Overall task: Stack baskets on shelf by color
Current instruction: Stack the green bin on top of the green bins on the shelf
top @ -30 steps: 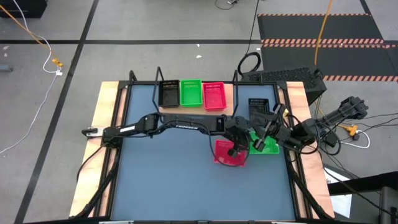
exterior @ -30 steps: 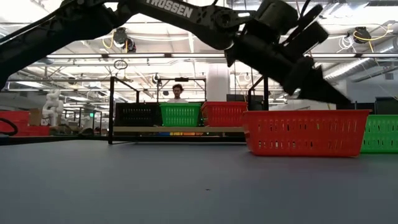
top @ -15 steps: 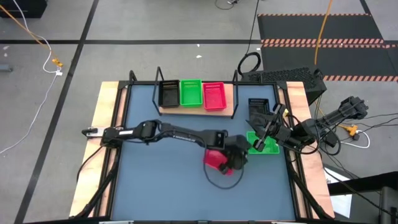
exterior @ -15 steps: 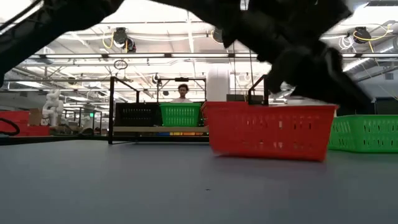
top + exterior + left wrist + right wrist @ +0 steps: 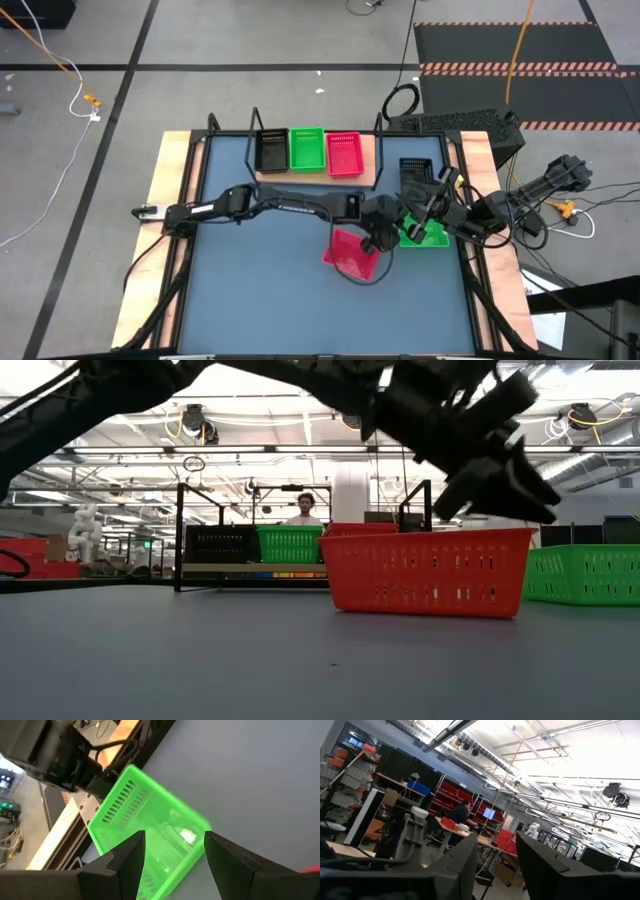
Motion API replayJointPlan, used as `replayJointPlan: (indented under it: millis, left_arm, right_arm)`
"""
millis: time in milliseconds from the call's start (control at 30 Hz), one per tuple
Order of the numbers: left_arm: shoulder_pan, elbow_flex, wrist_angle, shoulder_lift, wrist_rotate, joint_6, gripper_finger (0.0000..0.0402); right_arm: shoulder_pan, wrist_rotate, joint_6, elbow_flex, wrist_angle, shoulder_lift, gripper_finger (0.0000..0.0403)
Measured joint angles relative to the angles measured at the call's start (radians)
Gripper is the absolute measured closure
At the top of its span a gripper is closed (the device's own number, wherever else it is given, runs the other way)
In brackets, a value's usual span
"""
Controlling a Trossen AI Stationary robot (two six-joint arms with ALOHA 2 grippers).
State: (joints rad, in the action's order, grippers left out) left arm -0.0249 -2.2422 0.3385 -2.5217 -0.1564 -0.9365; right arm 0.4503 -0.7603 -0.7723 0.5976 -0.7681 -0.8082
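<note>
One red basket (image 5: pixel 350 252) has slid with our left gripper (image 5: pixel 374 243), whose open fingers are now clear of it; the red basket stands clear of the green basket (image 5: pixel 425 233). Shelf (image 5: pixel 315 168) lies far behind. Right gripper (image 5: pixel 437 205) waits, spread.

Left hand (image 5: pixel 378 240) open, arm extended; right hand (image 5: pixel 428 213) open.
</note>
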Motion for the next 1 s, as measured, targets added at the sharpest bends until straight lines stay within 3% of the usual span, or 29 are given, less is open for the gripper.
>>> replayJointPlan:
  millis: [233,467,700,867,1000]
  left_arm:
    - [0.049,0.063,-0.030,-0.006,-0.033,-0.167,0.0195]
    - [0.047,0.159,-0.173,-0.012,-0.019,-0.212,0.0195]
    - [0.033,0.167,-0.192,-0.012,-0.020,-0.221,0.0198]
    - [0.028,0.167,-0.191,-0.012,-0.029,-0.198,0.0241]
    - [0.016,0.167,-0.187,-0.012,-0.028,-0.079,0.0279]
  right_arm:
    - [0.000,-0.001,-0.001,0.000,0.002,0.000,0.0273]
    - [0.000,-0.002,-0.002,0.000,0.003,0.000,0.0273]
    - [0.000,-0.002,-0.002,0.000,0.003,0.000,0.0273]
    - [0.000,-0.002,-0.002,0.000,0.002,0.000,0.0273]
    - [0.000,-0.002,-0.002,0.000,0.003,0.000,0.0273]
